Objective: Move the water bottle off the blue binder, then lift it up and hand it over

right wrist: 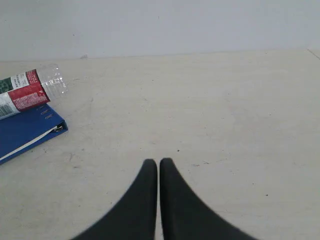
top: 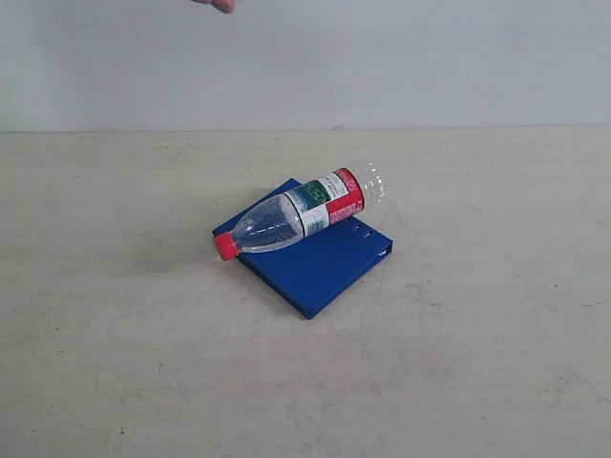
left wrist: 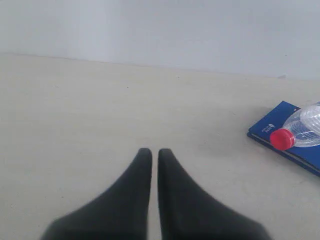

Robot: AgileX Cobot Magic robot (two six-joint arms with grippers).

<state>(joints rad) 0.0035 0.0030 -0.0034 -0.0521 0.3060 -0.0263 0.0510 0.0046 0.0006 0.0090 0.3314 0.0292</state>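
Both jaws are closed on nothing: left gripper [left wrist: 155,152] and right gripper [right wrist: 158,162] hover over the table [top: 115,363]. The water bottle [top: 301,215] lies across the blue binder [top: 320,272], cap at its 8 o'clock edge, base overhanging toward 2 o'clock, free tabletop all around.

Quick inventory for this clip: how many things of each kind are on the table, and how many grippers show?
water bottle: 1
blue binder: 1
grippers: 2, the left gripper and the right gripper
Total: 4
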